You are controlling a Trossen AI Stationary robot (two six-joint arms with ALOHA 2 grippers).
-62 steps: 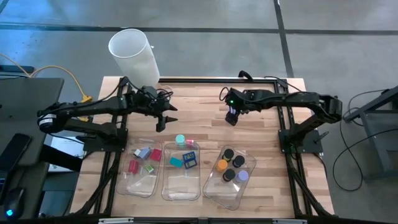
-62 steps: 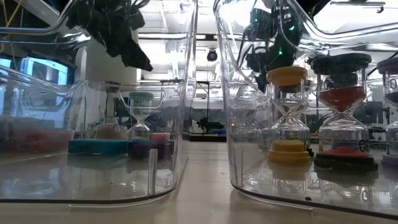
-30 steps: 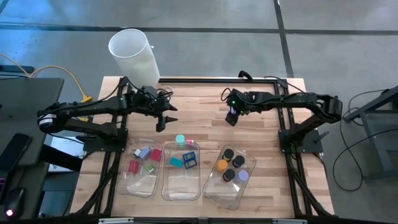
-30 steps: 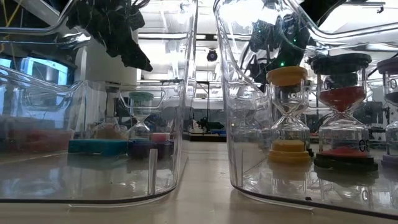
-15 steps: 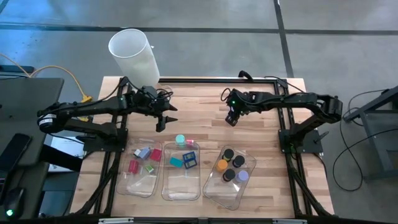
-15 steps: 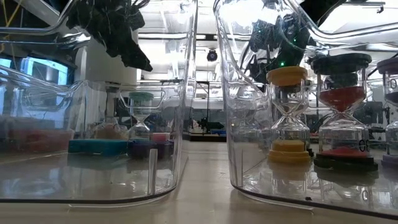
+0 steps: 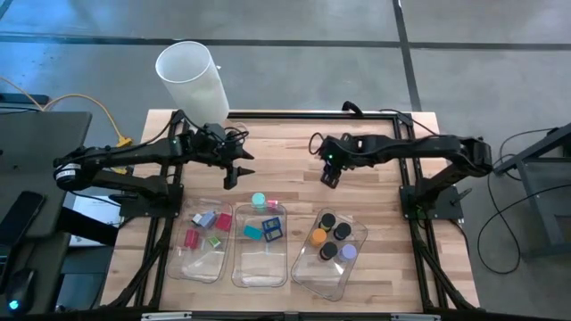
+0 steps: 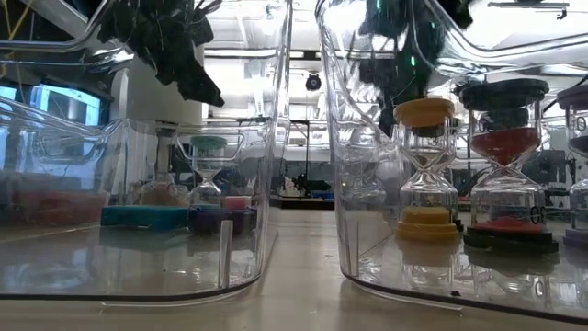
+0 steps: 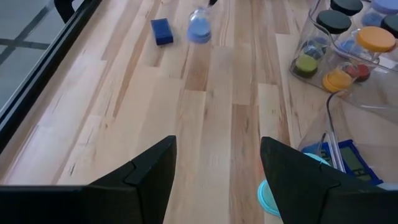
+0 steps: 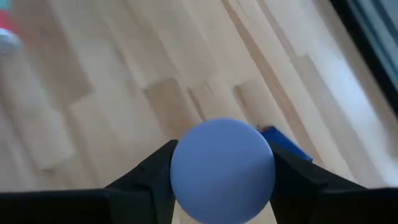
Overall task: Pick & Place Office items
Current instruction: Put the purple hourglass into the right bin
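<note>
While the left gripper [image 7: 239, 175] hangs with its two dark fingers [image 9: 140, 177] spread apart and nothing between them, the right gripper [image 7: 329, 176] is clamped on a blue round-capped piece [image 10: 222, 169], which fills the gap between its fingers in the right wrist view. Bare wooden table [image 7: 285, 152] lies beneath that gripper, and a small blue block [image 10: 285, 141] rests on the wood just beyond the held piece. From the left wrist view, the same blue block [image 9: 161, 30] and the blue-capped piece [image 9: 199, 26] appear far ahead of the left gripper, side by side.

Three clear trays sit in a row along the front side of the table between both arm bases, forward of the two grippers. A tray [image 7: 200, 265] just ahead of the left gripper holds red, pink, green and grey-blue pieces [image 7: 212, 223]. A middle tray [image 7: 259, 270], between the two grippers' reach, holds teal and blue blocks [image 7: 264, 229] with a teal cap [image 7: 259, 200] at its back edge. A third tray [image 7: 332, 278], ahead of the right gripper, holds hourglass-shaped pieces with black, orange and purple caps [image 7: 330, 238], standing upright. Behind the left gripper, a tall white cylinder [image 7: 192, 80] stands at the table's corner.
</note>
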